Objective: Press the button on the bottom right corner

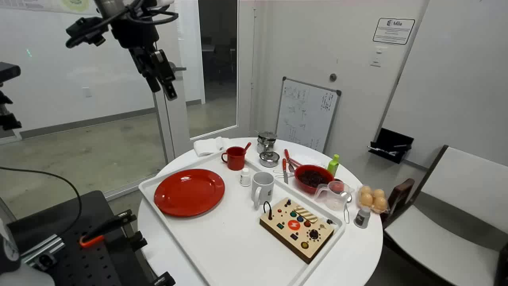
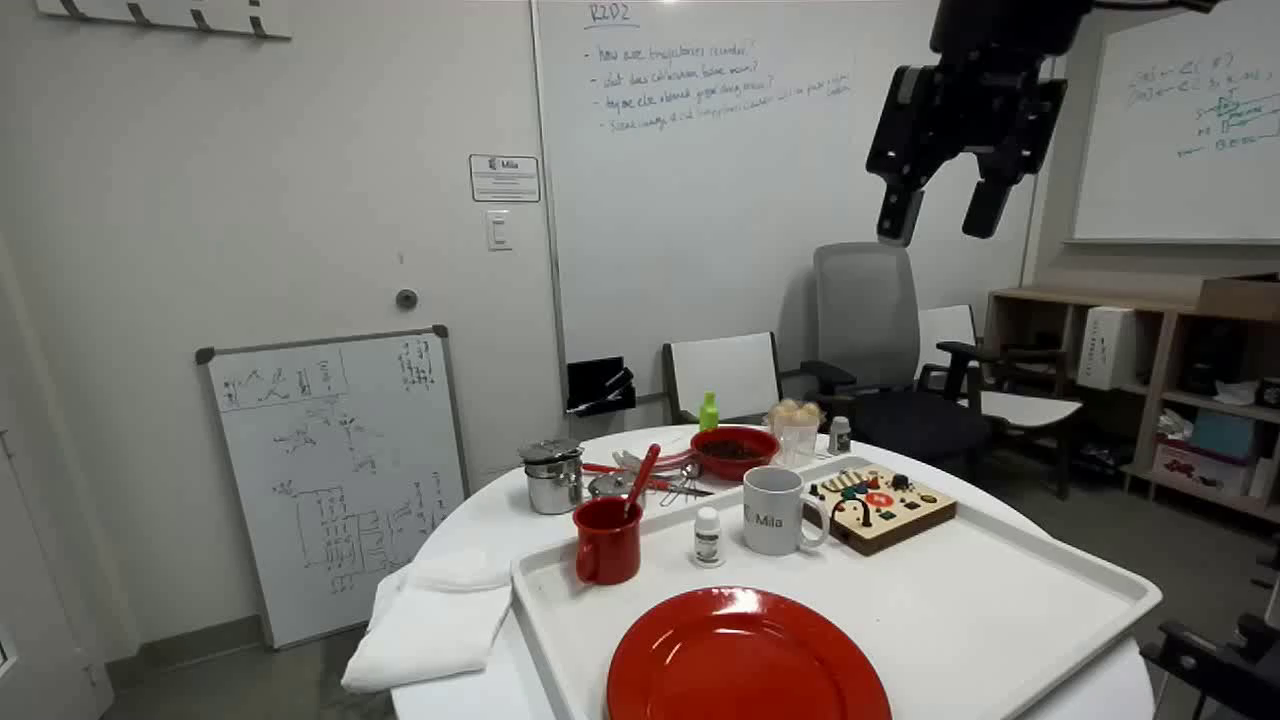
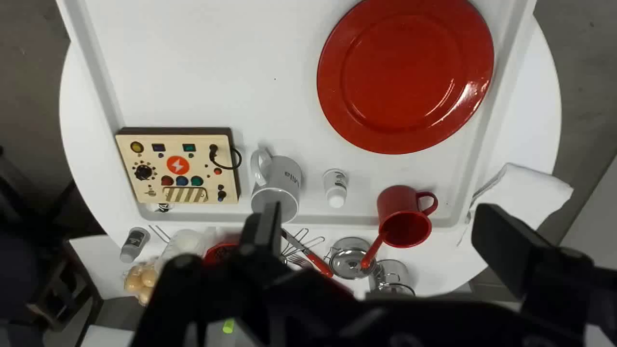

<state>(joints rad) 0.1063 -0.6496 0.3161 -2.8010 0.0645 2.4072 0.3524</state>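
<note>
The pale wooden button board (image 1: pixel 286 217) lies on the white tray, beside the grey mug. It shows in both exterior views (image 2: pixel 880 508) and at the left of the wrist view (image 3: pixel 159 174). A round yellow button (image 1: pixel 304 245) sits in one corner of the board, at the top left of the board in the wrist view (image 3: pixel 137 147); it also shows small in an exterior view (image 2: pixel 928 498). My gripper (image 1: pixel 163 92) hangs high above the table, well away from the board. Its fingers are apart with nothing between them in an exterior view (image 2: pixel 938 232) and the wrist view (image 3: pixel 381 224).
On the tray (image 1: pixel 222 250) stand a red plate (image 1: pixel 189 192), a grey mug (image 1: pixel 262 186), a white bottle (image 1: pixel 245 177) and a red mug (image 1: pixel 235 159). Beyond it are a red bowl (image 1: pixel 321 183), a clear measuring cup (image 1: pixel 335 195), eggs (image 1: pixel 373 198) and metal pots (image 1: pixel 269 159).
</note>
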